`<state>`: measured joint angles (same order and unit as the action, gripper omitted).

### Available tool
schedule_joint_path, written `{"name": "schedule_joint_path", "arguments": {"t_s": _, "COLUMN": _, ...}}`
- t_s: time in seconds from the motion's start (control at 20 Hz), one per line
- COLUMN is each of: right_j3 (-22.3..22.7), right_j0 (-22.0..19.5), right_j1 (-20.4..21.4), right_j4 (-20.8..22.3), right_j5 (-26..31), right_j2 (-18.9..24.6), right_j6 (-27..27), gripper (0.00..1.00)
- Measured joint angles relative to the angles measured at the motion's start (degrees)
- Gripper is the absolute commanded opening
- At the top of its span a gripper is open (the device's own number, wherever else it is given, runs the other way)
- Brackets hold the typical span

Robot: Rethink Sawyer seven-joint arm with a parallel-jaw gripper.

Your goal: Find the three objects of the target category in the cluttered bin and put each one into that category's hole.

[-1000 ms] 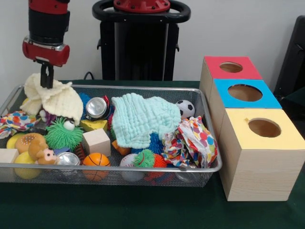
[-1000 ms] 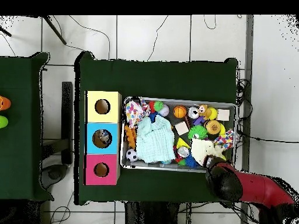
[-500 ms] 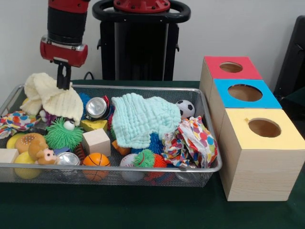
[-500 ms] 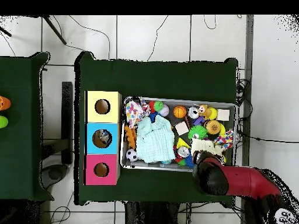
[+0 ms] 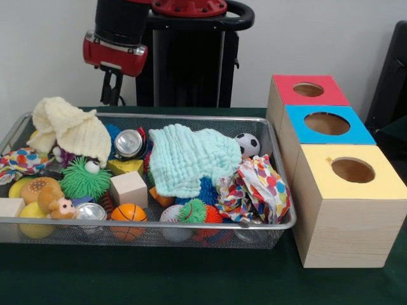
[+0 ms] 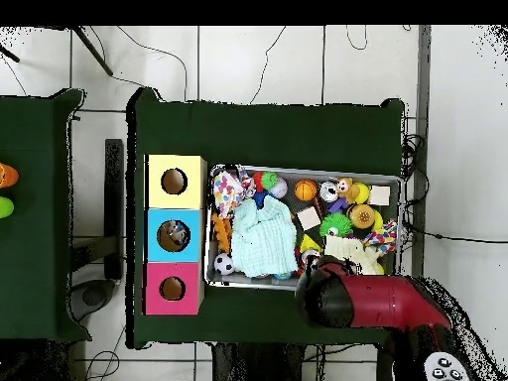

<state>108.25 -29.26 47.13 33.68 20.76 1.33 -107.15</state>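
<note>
Though raised, claw [image 5: 111, 89] perhaps empty.

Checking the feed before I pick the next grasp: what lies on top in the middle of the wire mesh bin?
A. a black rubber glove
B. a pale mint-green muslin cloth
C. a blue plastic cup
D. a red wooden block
B: the pale mint-green muslin cloth is spread over the toys in the middle of the wire mesh bin.

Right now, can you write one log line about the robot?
gripper: empty, raised over bin's back rim | cream cloth: lying in wire bin | holes: nothing going in
</note>
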Motion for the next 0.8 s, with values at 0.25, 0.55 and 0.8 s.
{"name": "schedule_joint_path", "arguments": {"t_s": 0.25, "right_j3": -0.69, "right_j0": 4.33, "right_j1": -0.01, "right_j4": -0.38, "right_j5": 0.14, "right_j2": -3.41, "right_j6": -0.01, "gripper": 0.00}}
{"name": "schedule_joint_path", "arguments": {"t_s": 0.55, "right_j3": -2.59, "right_j0": 10.09, "right_j1": -2.12, "right_j4": -0.43, "right_j5": 0.14, "right_j2": -8.65, "right_j6": -0.02, "gripper": 0.00}}
{"name": "schedule_joint_path", "arguments": {"t_s": 0.8, "right_j3": -5.00, "right_j0": 14.55, "right_j1": -5.43, "right_j4": -1.22, "right_j5": 0.13, "right_j2": -13.21, "right_j6": -0.02, "gripper": 0.00}}
